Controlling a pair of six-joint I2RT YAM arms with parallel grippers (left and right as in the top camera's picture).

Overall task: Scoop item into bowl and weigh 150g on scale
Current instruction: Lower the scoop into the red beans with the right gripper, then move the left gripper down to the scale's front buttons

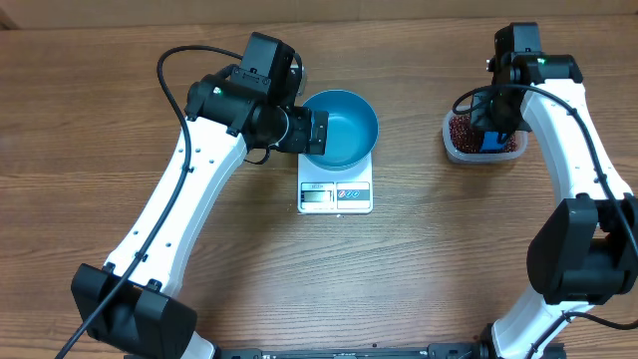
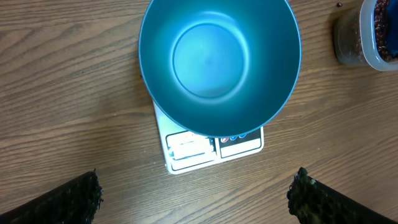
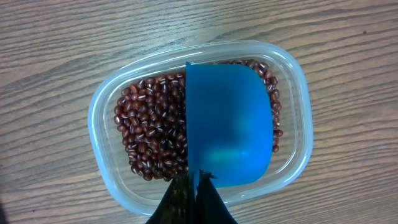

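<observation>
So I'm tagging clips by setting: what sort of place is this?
Likely a robotics lab bench, not a kitchen: left arm and right arm mounted at a wooden table, with a kitchen scale, blue bowl and tub of beans.

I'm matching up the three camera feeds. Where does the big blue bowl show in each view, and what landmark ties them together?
Overhead: blue bowl at centre, on the white scale.
Left wrist: upper middle, on the scale.
Right wrist: not in it.
Shared landmark: clear tub, at the right in overhead, top-right corner in left wrist, filling right wrist with beans and blue scoop.
</observation>
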